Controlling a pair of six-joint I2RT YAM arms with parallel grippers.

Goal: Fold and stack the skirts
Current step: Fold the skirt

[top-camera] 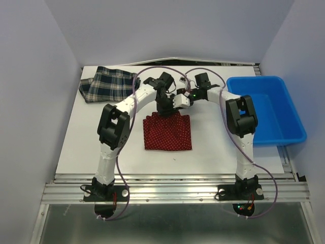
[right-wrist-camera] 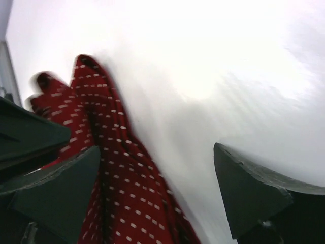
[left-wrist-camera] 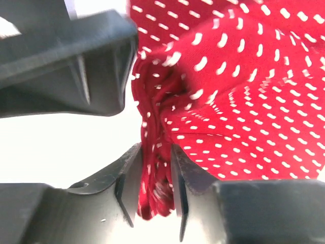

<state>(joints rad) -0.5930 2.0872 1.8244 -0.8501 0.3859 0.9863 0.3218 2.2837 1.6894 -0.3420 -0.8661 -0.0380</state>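
left fingers [left-wrist-camera: 127, 178]: close together, pinching a bunched fold at the far edge of the red white-dotted cloth skirt [top-camera: 167, 133]
right fingers [right-wrist-camera: 244, 188]: spread wide at that edge, with red cloth partly between them
dark plaid pleated skirt [top-camera: 109, 84]: far-left corner, well apart
blue plastic bin [top-camera: 264, 112]: right edge

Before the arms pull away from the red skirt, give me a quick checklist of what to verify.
1. Right gripper open and holding nothing: ok.
2. Left gripper free of the red polka-dot skirt: not ok, a fold sits bunched between its fingers.
3. Red polka-dot skirt folded square on the table: cannot tell, both grippers hide its far edge.
4. Plaid skirt out of the folding area: ok, it lies at the far left corner.
5. Blue bin apart from both skirts: ok.
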